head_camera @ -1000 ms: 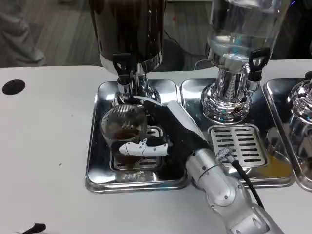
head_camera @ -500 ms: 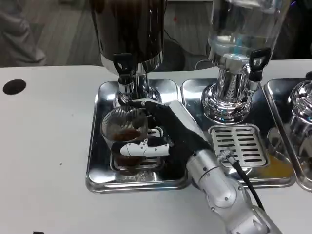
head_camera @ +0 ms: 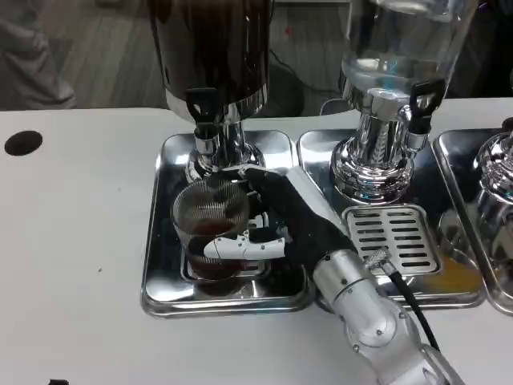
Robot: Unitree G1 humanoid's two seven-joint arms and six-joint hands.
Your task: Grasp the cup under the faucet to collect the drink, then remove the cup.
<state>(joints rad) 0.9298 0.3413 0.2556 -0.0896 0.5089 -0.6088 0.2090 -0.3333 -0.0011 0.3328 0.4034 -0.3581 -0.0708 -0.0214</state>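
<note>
Wrapped in the right hand (head_camera: 264, 220) — cup (head_camera: 212, 228), part-filled with dark drink, on the tray (head_camera: 160, 241) beneath the dark dispenser's faucet (head_camera: 204, 120) — placed there to catch the pour, apparently ready for removal.

Table (head_camera: 72, 241): plain white, one black round spot (head_camera: 22, 143) near far left. Trays (head_camera: 160, 265): mirror silver; slotted grille (head_camera: 393, 237) silver with dark slits. Cup (head_camera: 210, 228): clear, finely ribbed, dark brown drink. Left dispenser (head_camera: 212, 48): dark brown-black, black tap. Right dispenser (head_camera: 401, 40): clear. Right hand (head_camera: 268, 220): black, white fingers; forearm silver.
</note>
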